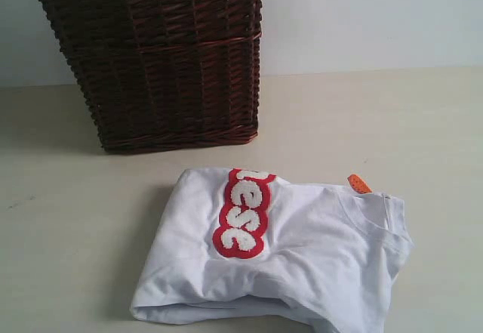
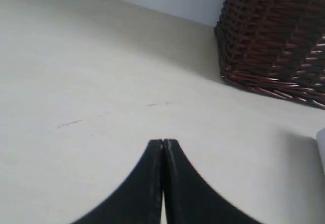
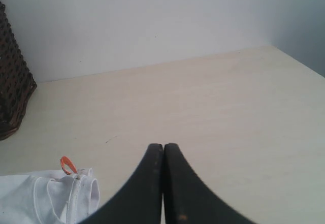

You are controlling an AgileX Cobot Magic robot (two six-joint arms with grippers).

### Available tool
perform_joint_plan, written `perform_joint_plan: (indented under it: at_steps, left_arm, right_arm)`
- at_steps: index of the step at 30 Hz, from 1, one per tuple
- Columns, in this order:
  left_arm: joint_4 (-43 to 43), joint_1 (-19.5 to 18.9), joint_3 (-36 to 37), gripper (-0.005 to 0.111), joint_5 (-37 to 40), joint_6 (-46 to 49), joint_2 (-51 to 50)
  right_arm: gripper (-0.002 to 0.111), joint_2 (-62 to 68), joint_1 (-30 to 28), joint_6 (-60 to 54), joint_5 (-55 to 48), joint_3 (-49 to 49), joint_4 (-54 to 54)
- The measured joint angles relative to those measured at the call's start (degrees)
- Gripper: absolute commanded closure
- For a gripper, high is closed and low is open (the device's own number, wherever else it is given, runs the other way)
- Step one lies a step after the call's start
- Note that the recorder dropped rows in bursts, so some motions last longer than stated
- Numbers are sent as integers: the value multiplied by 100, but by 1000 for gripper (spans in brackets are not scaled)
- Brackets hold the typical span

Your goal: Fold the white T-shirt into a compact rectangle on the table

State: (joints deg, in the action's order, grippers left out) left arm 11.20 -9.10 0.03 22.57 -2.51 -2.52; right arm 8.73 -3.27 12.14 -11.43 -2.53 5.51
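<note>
The white T-shirt (image 1: 302, 265) lies folded in the lower middle and lower right of the exterior view, a soft, rounded-cornered bundle of smooth cotton with doubled layers showing along its lower edge. A red band (image 1: 243, 216) runs down its upper face left of centre, carrying fuzzy, raised white letters with a towel-like nap. The ribbed collar (image 1: 373, 212) sits at the right end, and a small orange tag (image 1: 359, 184) pokes out just above it. The shirt rests flat on the tabletop (image 1: 60, 220), a broad, matte cream surface with a few faint scuffs.

In the upper left of that view stands a wicker basket (image 1: 158, 61), dark red-brown, tightly woven in horizontal rows, box-shaped and narrowing slightly toward its base. It is apart from the shirt, with bare tabletop between them. Behind runs a plain pale wall (image 1: 362, 16).

The left claw (image 2: 163, 142) is pinched fully together, its two smooth black fingers meeting in a thin seam with nothing between them. It hovers over bare tabletop, aimed toward the ground near the basket's base; a sliver of white cloth shows at the frame's edge.

The right claw (image 3: 163, 147) is likewise pressed closed and empty, its curved black fingers tapering to a blunt tip. It points across open tabletop toward the wall, with the shirt's collar and orange tag lying near it, off to one side and untouched.
</note>
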Motion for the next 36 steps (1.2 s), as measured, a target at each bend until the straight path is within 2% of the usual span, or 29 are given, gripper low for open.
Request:
perform_joint_plan:
  at_steps: [5,11,17,20,36]
  left_arm:
    - [207,0,0,107,-23,383,0]
    - [521,52,0,107,-120,1496,180]
    - [544,709,0,107,-120,2033,213]
    - [544,904,0,107,-120,2251,213]
    - [533,942,0,107,-120,2646,213]
  right_arm:
    - [108,0,0,0,0,0,0]
    - [108,0,0,0,0,0,0]
    - [108,0,0,0,0,0,0]
    - [108,0,0,0,0,0,0]
    - [108,0,0,0,0,0,0]
